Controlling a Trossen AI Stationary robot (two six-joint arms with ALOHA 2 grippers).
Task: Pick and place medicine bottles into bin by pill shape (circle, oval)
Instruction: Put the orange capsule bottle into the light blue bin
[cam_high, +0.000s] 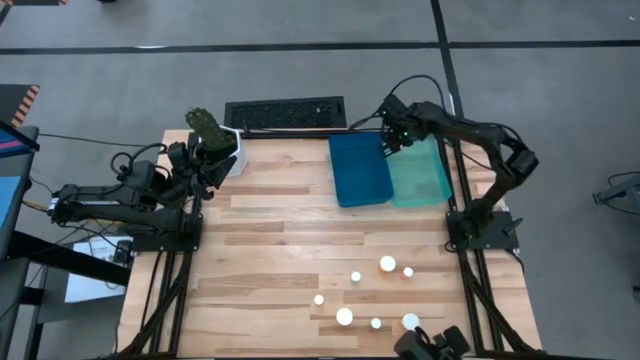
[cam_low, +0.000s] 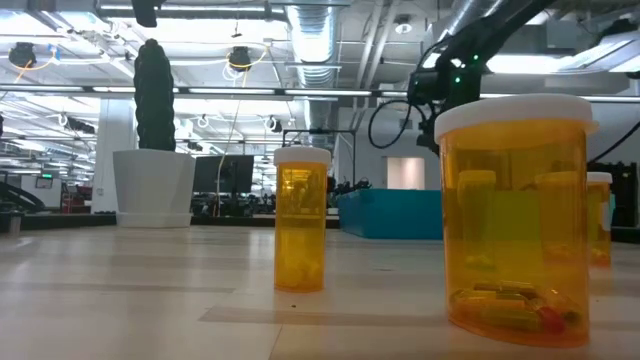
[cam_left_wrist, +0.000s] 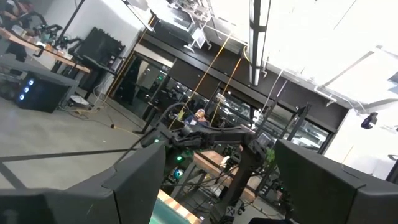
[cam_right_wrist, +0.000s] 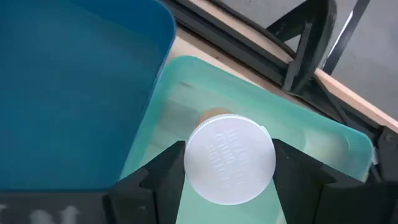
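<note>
Several medicine bottles with white caps (cam_high: 388, 264) stand upright on the near right part of the wooden table; the low view shows amber ones close up (cam_low: 515, 220) (cam_low: 300, 230). My right gripper (cam_high: 392, 142) (cam_right_wrist: 230, 155) is shut on one white-capped bottle (cam_right_wrist: 230, 160) above the light green bin (cam_right_wrist: 298, 130), next to the blue bin (cam_right_wrist: 74, 81). My left gripper (cam_high: 200, 158) (cam_left_wrist: 221, 186) is open and empty at the far left, beside a potted cactus, and points up into the room. My right gripper pinches the bottle between its two fingers (cam_right_wrist: 168, 165), one on each side of the round white cap (cam_right_wrist: 194, 163). The fingers come from above, pointing down. The bottle hangs cap up, clear of the light green bin below it.
The blue bin (cam_high: 358, 170) and the light green bin (cam_high: 420, 175) sit side by side at the far right. A white pot with a cactus (cam_high: 215, 140) stands at the far left corner. A black grille (cam_high: 285, 113) lies beyond the far edge. Bare wood lies in the middle.
</note>
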